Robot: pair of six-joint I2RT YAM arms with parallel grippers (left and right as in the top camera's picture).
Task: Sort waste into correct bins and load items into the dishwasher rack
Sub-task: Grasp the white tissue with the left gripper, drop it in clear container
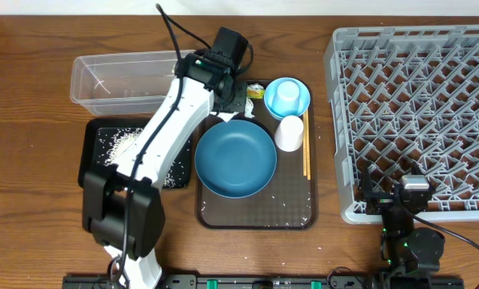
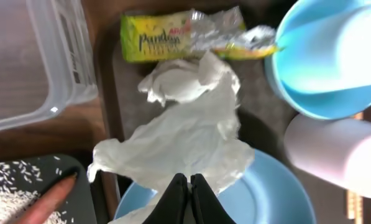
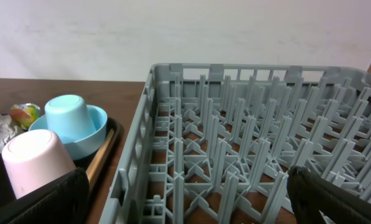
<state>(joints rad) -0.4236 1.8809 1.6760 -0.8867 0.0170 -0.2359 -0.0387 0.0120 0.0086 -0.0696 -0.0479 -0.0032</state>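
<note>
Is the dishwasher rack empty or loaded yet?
Empty: the rack shows only bare pegs in the overhead and right wrist views, though its near corner is partly hidden.

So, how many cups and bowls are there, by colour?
Dark blue: 1, the large blue bowl
Light blue: 2, the small bowl and the light-blue cup sitting in it
White: 1, the white cup
Total: 4

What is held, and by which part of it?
The left end effector pinches the white tissue by one edge; the right end effector holds nothing.
</note>
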